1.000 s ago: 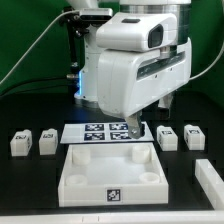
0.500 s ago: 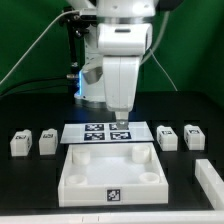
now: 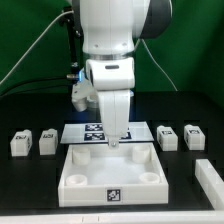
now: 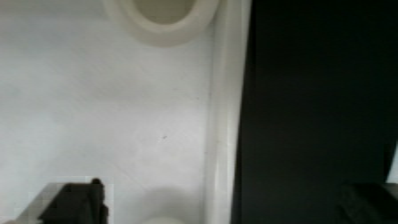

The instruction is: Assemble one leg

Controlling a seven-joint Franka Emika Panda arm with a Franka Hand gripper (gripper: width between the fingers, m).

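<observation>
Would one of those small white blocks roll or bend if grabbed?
The leg looks blocky and flat-sided, so it probably won't roll. It seems hard plastic: likely stiff and light. Its smooth faces may slip slightly.

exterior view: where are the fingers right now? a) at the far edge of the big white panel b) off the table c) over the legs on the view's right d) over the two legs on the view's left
a: the fingers hang at the far rim of the white panel, near its middle.
</observation>
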